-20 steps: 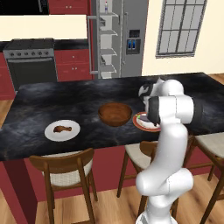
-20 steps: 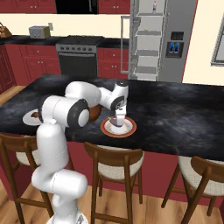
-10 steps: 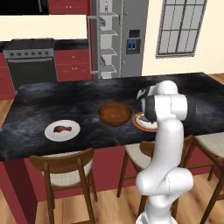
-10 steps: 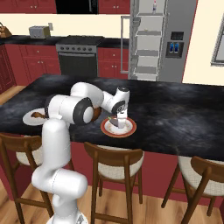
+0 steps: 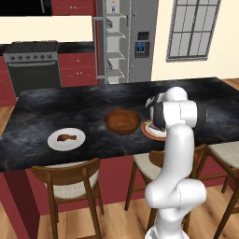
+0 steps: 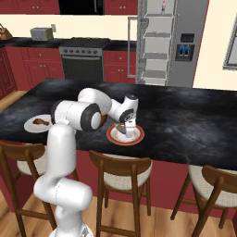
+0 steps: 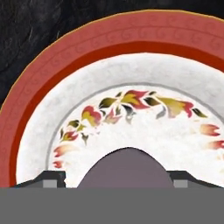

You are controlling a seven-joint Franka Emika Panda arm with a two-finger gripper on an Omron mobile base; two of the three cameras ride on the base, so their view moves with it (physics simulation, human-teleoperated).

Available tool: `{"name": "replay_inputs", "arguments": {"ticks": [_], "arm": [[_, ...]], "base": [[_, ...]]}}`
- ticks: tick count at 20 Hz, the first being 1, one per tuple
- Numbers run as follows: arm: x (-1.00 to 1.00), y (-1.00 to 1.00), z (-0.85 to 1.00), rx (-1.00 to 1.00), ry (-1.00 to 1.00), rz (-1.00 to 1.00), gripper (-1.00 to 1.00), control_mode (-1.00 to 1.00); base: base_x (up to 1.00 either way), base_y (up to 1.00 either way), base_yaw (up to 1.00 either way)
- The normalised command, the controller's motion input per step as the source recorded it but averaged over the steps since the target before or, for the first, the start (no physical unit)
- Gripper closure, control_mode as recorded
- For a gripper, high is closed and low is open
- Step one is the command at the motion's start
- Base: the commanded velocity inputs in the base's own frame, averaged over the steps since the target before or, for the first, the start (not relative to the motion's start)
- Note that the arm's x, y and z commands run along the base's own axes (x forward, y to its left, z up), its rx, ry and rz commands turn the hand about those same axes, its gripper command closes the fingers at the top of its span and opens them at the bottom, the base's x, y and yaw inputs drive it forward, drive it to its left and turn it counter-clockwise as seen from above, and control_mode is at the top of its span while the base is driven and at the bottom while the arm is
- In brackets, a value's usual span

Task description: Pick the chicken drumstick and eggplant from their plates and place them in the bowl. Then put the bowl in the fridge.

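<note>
While the gripper (image 6: 126,131) hangs low over the red-rimmed plate (image 6: 136,139), we count what lies around it — two plates, one bowl, one drumstick, one eggplant. Nearest the camera on the hand, the eggplant (image 7: 124,168) shows as a dark rounded hump between the two finger tips (image 7: 51,180), one on each side of it. Jaws stand wide, astride the eggplant; we cannot tell whether the pads press on it or stand just clear. It lies on the red-rimmed plate (image 7: 109,39), whose pale centre carries a ring of leaf pattern.

From the right base view the eggplant (image 6: 121,130) sits on that plate near the counter's front edge, gripper right on top of it. From the left base view the brown bowl (image 5: 123,121) stands just beside this plate (image 5: 150,131), on its left. Farther left along the black counter (image 5: 56,109) — well apart from the bowl — the white plate (image 5: 77,141) holds the chicken drumstick (image 5: 65,137).

Three wooden stools stand along the front of the counter. Beyond the counter, against the back wall, the fridge (image 5: 140,42) stands with one door open, white shelves showing. One steel oven range (image 5: 32,65) sits left of it.
</note>
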Motion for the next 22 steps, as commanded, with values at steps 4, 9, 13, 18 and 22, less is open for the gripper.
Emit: {"name": "replay_inputs", "arguments": {"ticks": [4, 9, 13, 18, 22], "arm": [[-0.07, 0.01, 0.03, 0.05, 0.02, 0.00, 1.00, -1.00], [-0.14, 0.14, 0.38, 0.06, 0.02, 0.03, 1.00, -1.00], [-0.21, 0.24, 0.59, 0.02, -0.05, 0.10, 1.00, -1.00], [-0.17, 0.34, 0.60, 0.00, -0.11, 0.11, 1.00, -1.00], [-0.02, 0.50, 0.45, 0.00, -0.11, 0.10, 1.00, -1.00]], "base": [[0.00, 0.00, 0.00], [0.00, 0.00, 0.00], [0.00, 0.00, 0.00], [0.00, 0.00, 0.00], [0.00, 0.00, 0.00]]}}
